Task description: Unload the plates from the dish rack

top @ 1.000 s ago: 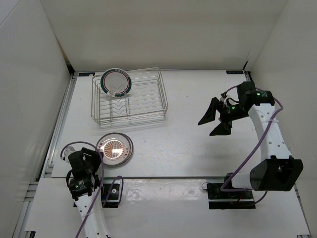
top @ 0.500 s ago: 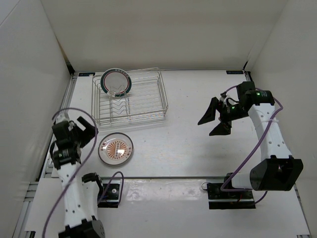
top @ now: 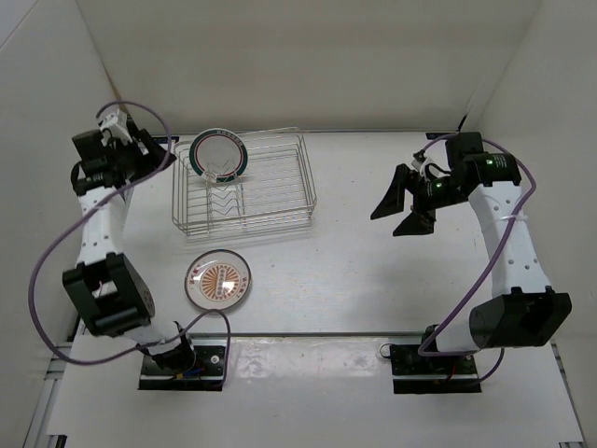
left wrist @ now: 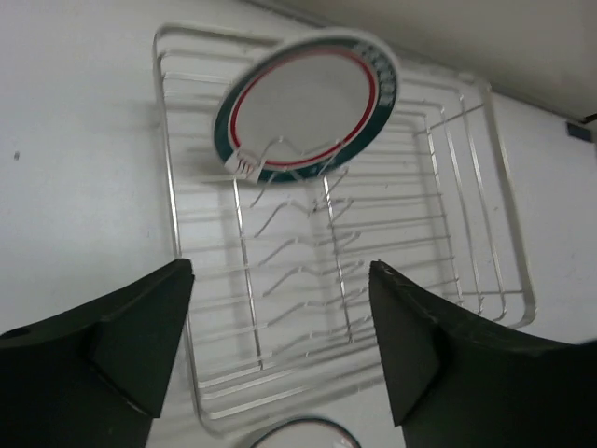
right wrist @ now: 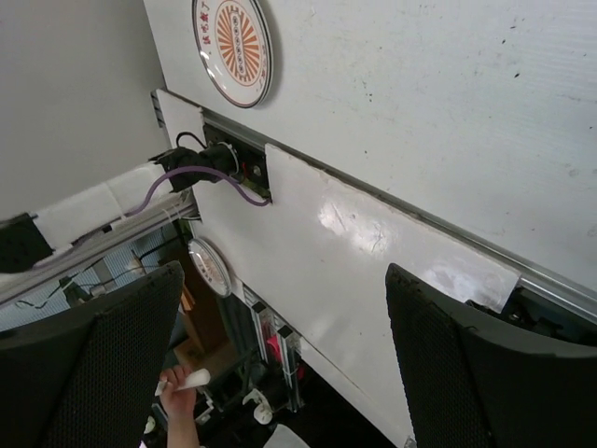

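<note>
Left wrist, plate (left wrist: 298,429) cropped at bottom edge; left hand (left wrist: 278,273), right hand (right wrist: 282,275) released

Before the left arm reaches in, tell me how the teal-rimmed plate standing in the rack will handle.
The teal-rimmed plate looks rigid and glossy, so probably stiff but slippery. It stands on edge in the dish rack, between wire dividers, so it may roll or tip once lifted free.

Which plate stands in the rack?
The white plate with the dark teal rim, upright in the silver wire rack; the orange-sunburst plate lies flat on the table.
</note>
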`<state>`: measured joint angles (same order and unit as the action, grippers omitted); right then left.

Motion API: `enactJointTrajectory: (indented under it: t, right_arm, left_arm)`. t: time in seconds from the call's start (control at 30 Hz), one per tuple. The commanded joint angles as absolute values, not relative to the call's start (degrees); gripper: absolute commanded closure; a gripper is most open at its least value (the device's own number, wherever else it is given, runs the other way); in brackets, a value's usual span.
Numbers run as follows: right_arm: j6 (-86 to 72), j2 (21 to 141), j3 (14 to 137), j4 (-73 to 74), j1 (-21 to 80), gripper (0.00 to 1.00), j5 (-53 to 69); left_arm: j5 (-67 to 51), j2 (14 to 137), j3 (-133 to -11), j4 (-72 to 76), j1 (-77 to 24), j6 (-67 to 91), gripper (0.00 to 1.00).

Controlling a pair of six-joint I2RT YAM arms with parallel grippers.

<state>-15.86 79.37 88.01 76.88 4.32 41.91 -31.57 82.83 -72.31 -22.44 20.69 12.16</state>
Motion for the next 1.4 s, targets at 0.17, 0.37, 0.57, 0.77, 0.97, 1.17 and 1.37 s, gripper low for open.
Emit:
enactJointTrajectory:
  t: [0.17, 0.37, 0.57, 0.77, 0.97, 1.17, 1.37]
  right_arm:
    - [-14.59, 84.98, 95.0, 86.22, 3.96, 0.1, 39.82]
    - [-14.41, 89.29, 100.02, 86.84, 3.78, 0.1, 38.5]
    - [-14.06, 92.19, 102.56, 87.45, 2.99, 0.1, 37.97]
    - [-13.8, 93.86, 103.71, 87.8, 1.23, 0.1, 37.53]
    - [-13.8, 94.92, 103.45, 87.54, -1.3, 0.1, 37.79]
    - [-13.8, 96.33, 102.75, 87.63, -2.37, 0.1, 38.85]
    - [-13.54, 97.64, 102.13, 88.15, -3.69, 0.1, 40.42]
  left_arm:
    - [-43.07, 101.06, -89.02, -12.77, 18.82, 22.06, 0.39]
    - [-36.83, 107.74, -93.51, -11.16, 12.57, 10.66, 0.25]
    - [-30.34, 115.22, -102.13, -14.5, 9.15, 6.25, 0.19]
    - [-22.24, 116.54, -99.75, -9.41, 7.12, -1.84, 0.03]
    - [-20.83, 117.86, -101.51, -6.78, 8.17, -2.64, 0.03]
    - [-23.73, 119.35, -101.78, -6.33, 8.52, -3.43, 0.07]
    - [-27.59, 120.24, -100.55, -6.86, 8.44, -3.96, 0.17]
